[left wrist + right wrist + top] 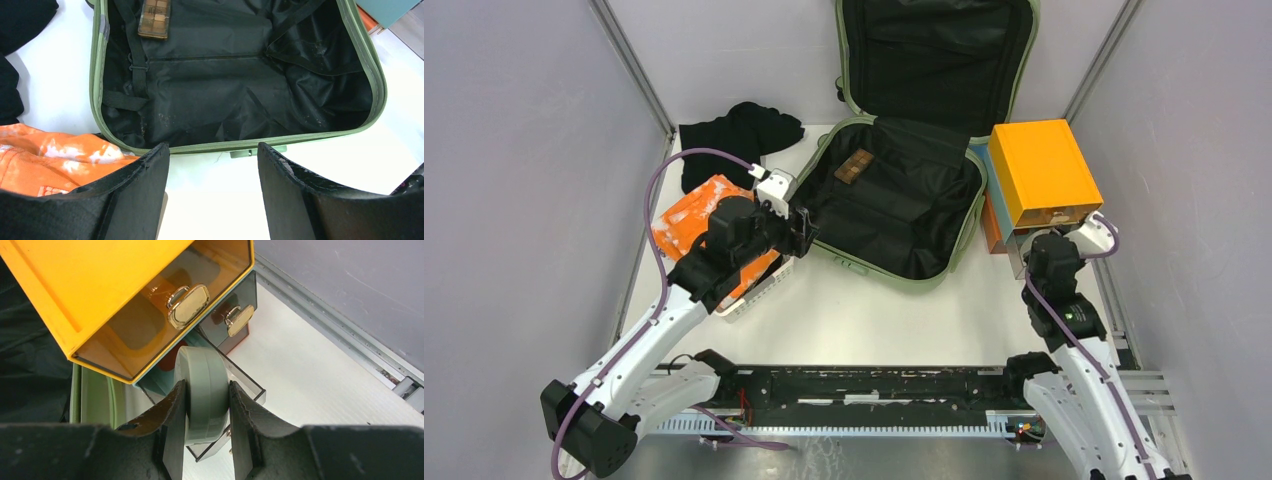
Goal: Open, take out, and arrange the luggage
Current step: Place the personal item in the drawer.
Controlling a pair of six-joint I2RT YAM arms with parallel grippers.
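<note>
- Luggage lies open on the counter. Its lower shell is flat and its lid stands up against the back wall. The black lining is almost bare.
- One item shows inside: a small brown block, at the far-left part of the shell beside a strap. From the left wrist its long axis runs roughly away from the camera, toward the luggage's hinge side.
- Left tool is just outside the luggage's near-left rim, above a white basket holding orange cloth. Its jaws stand apart with nothing between them.
- Relation that matters: the block lies ahead of the left tool and a little to its left, across the rim. The left arm is clearly the nearer one. Judgement: it needs a forward reach into the shell, with the jaws closing across the block's short side.
- Right tool is off the luggage's right side, at the front of the orange box. It is clenched on a pale green disc, which sits over a pulled-out clear drawer. It is occupied and farther from the block.
- Black cloth lies beyond the luggage's left rim.
</note>
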